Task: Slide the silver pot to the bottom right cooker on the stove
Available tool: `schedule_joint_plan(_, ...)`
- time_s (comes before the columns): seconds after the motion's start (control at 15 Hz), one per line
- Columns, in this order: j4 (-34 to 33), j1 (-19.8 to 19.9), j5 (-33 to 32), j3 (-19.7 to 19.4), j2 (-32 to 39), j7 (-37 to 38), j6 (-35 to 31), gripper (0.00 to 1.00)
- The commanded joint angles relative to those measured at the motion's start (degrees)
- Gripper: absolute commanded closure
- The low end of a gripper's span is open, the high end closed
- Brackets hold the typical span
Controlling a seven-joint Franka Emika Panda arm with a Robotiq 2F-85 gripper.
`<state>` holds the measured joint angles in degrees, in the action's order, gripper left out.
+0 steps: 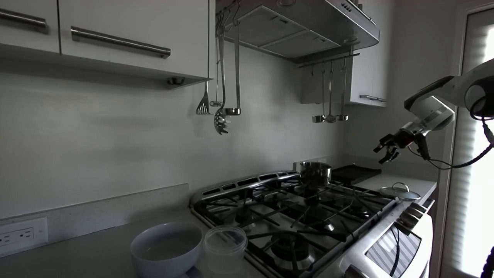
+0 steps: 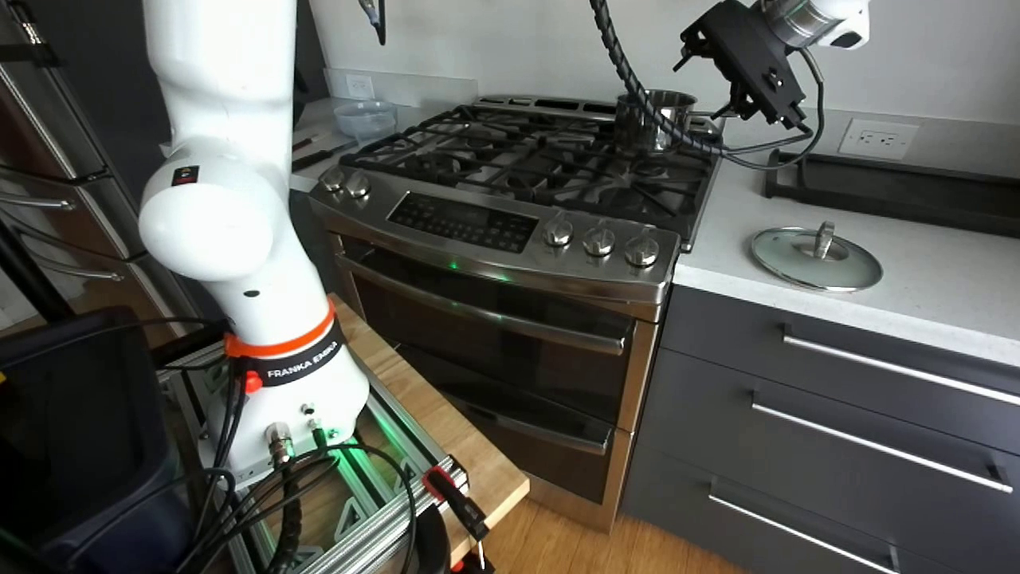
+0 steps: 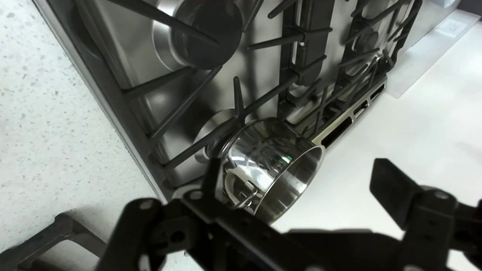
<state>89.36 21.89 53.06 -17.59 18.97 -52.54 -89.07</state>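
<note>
The silver pot stands upright on the back right burner of the stove. The pot also shows in an exterior view, partly behind the arm's cable, and in the wrist view. Its handle shows near the left finger in the wrist view. The bottom right cooker is in front of the pot with nothing on it; its round black cap shows in the wrist view. My gripper is open and empty, above and to the right of the pot, apart from it. Its fingers are spread wide.
A glass lid lies on the counter right of the stove. A black tray lies behind it. A white bowl and a translucent container stand left of the stove. A range hood and hanging utensils are above.
</note>
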Motion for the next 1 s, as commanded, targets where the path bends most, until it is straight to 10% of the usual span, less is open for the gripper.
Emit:
schedule_joint_plan(0.0, -7.98, 3.39, 4.24, 2.91, 6.58, -0.17, 2.51, 0.00)
schedule_joint_plan(0.93, -21.90, 6.26, 9.28, 8.66, 19.14, 11.17, 0.97, 0.00)
